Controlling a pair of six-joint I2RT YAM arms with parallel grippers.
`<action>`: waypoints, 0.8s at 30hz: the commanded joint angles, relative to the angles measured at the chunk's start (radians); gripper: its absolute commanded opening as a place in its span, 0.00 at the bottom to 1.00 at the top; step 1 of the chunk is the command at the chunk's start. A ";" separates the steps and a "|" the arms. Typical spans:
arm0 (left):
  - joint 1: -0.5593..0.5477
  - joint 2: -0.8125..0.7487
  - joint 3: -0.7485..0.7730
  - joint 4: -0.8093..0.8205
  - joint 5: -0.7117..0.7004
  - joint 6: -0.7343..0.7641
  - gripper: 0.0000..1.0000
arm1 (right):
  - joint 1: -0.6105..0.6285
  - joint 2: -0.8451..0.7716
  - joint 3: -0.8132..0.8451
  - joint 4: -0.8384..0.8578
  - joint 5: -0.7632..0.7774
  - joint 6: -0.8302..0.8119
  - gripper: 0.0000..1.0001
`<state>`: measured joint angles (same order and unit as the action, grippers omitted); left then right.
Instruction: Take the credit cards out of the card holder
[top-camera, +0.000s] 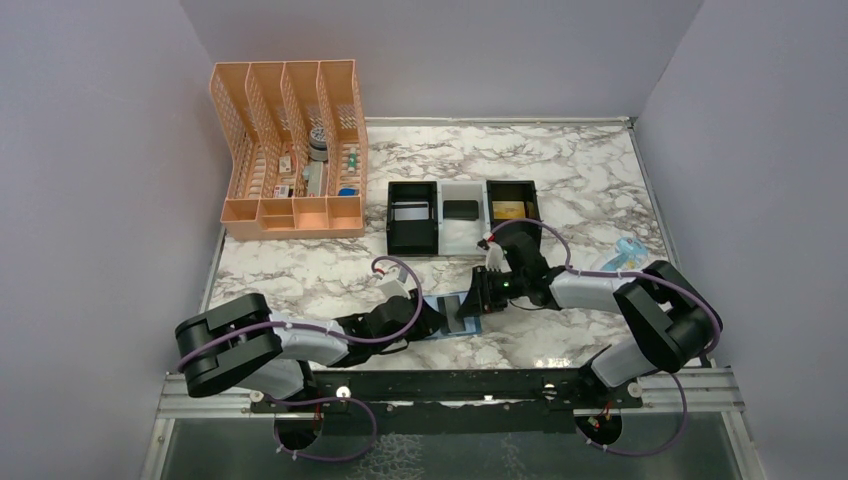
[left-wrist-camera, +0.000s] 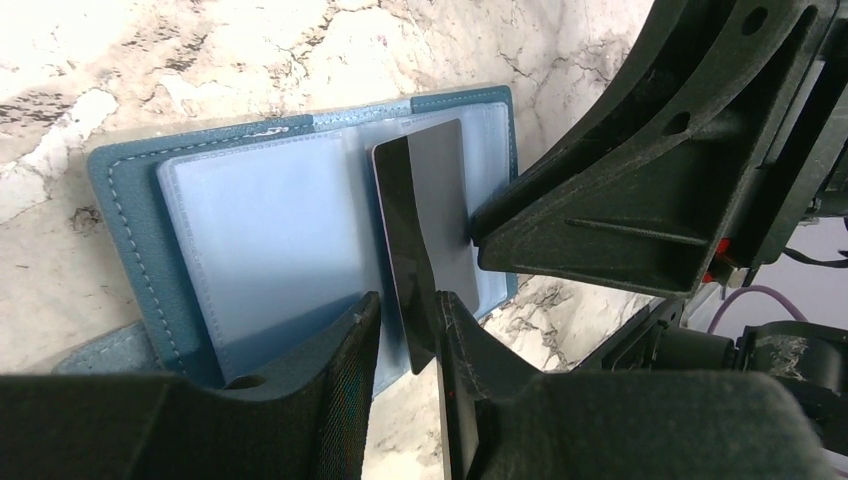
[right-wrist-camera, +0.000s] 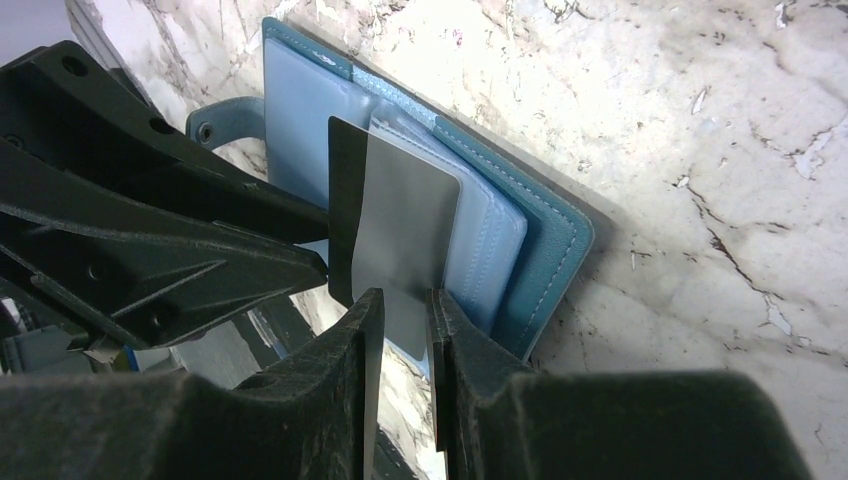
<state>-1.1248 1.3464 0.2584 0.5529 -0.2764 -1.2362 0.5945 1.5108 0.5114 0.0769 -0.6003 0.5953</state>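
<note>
Right hand (right-wrist-camera: 403, 303) at card (right-wrist-camera: 410, 220), near edge hidden

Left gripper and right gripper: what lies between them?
One card, tilted up over the open card holder, runs from left gripper to right gripper; both wrist views show it.

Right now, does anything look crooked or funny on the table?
Yes. A dark card pokes out of the open blue wallet, tilted up on its edge instead of lying flat. The right hand is at it.
</note>
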 joint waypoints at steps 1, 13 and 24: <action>0.004 0.030 0.019 0.058 0.016 -0.030 0.30 | -0.001 0.037 -0.042 -0.046 0.109 -0.020 0.24; 0.005 0.101 0.016 0.168 0.032 -0.058 0.23 | -0.001 0.044 -0.039 -0.065 0.161 -0.024 0.23; 0.005 0.024 -0.047 0.166 -0.019 -0.084 0.04 | -0.001 0.035 -0.028 -0.078 0.171 -0.035 0.23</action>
<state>-1.1248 1.4090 0.2455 0.6838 -0.2577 -1.3003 0.5964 1.5093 0.5076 0.0830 -0.5835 0.6094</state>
